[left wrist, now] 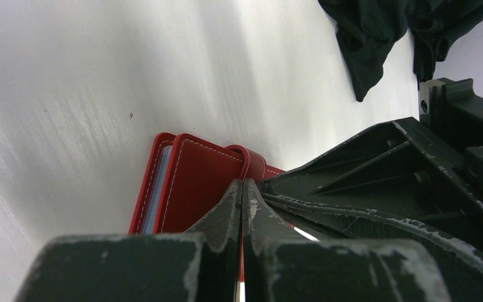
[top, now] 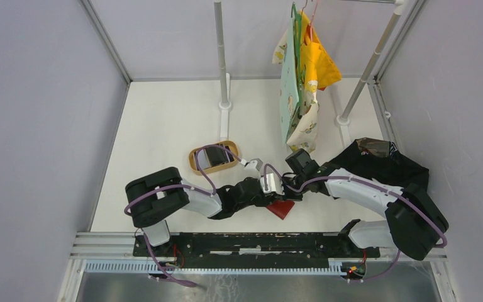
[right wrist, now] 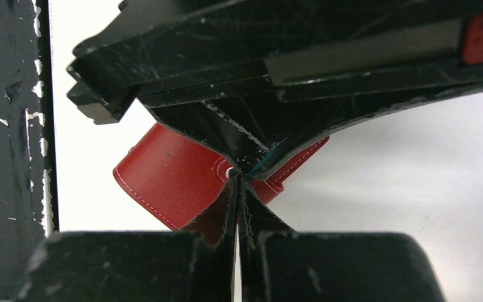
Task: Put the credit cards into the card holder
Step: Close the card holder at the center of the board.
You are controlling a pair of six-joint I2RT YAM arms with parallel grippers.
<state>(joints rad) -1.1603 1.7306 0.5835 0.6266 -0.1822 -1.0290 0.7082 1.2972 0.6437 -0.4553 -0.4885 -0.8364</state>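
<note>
Black cloth (top: 383, 162) heaped at right, clear of my work | tan tray (top: 195, 165) behind, a dark card (top: 217, 157) inside | red wallet (left wrist: 195, 182) on table (top: 163, 126) | left gripper (left wrist: 242, 184), right gripper (right wrist: 236, 179) — both pinched on it

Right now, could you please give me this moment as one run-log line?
left pincer: shut on card holder | right pincer: shut on card holder | credit cards: in tray
</note>
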